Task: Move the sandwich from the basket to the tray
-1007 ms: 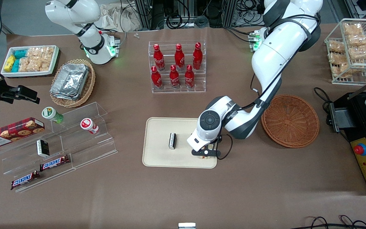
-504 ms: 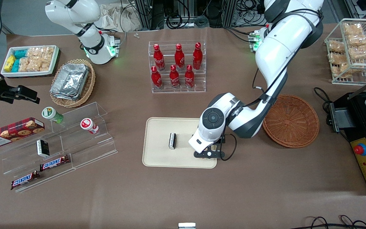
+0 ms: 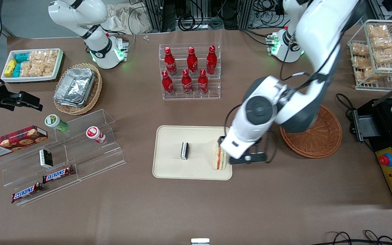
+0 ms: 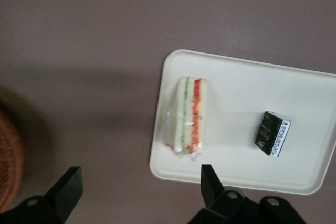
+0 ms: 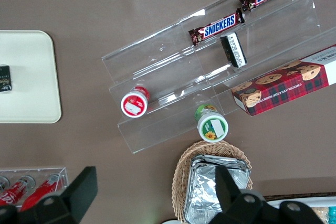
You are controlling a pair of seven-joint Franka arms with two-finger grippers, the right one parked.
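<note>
You are looking at the worktop (image 3: 189, 207) carrying the tray (image 3: 172, 143), with the basket (image 3: 322, 139) lying toward the working arm's end, partly under the arm. The sandwich (image 3: 219, 157) is resting on the tray, just inside the rim nearest the basket, with the small black-and-white bar (image 3: 184, 150) sitting apart from it. The gripper (image 4: 139, 195) is hanging above the tray's edge with its fingers spread wide and nothing between them. The placing is looking done, so the risk is small: the sandwich is standing on its narrow side close to the rim, and a low sweep could be tipping it onto the worktop.
</note>
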